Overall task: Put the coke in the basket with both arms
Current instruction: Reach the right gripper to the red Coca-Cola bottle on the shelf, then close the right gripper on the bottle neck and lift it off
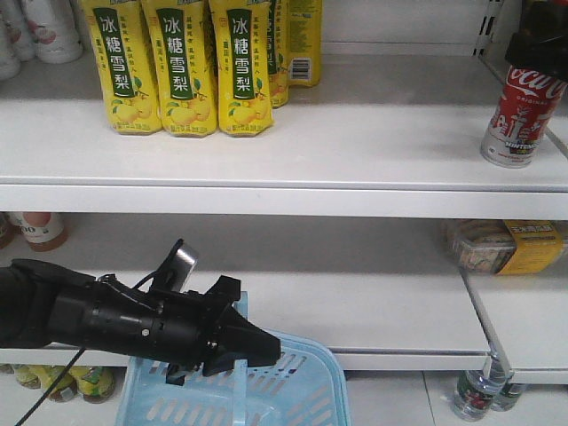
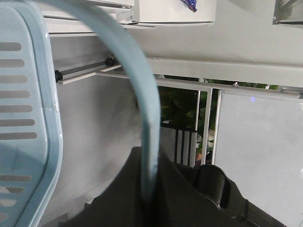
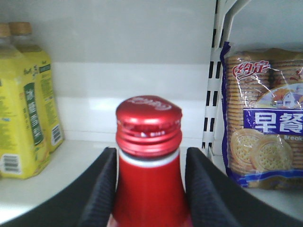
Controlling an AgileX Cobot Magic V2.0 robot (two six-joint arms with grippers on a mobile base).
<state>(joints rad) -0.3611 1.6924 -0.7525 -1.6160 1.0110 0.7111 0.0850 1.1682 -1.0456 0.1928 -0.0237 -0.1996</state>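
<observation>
Pinching the coke [image 3: 149, 179] with my right tool [image 3: 150, 189] on the upper shelf [image 1: 355, 146], I had the left tool [image 2: 156, 198] clamped on the basket [image 1: 311, 390] handle below, leaving lift, carry and drop undone.
</observation>
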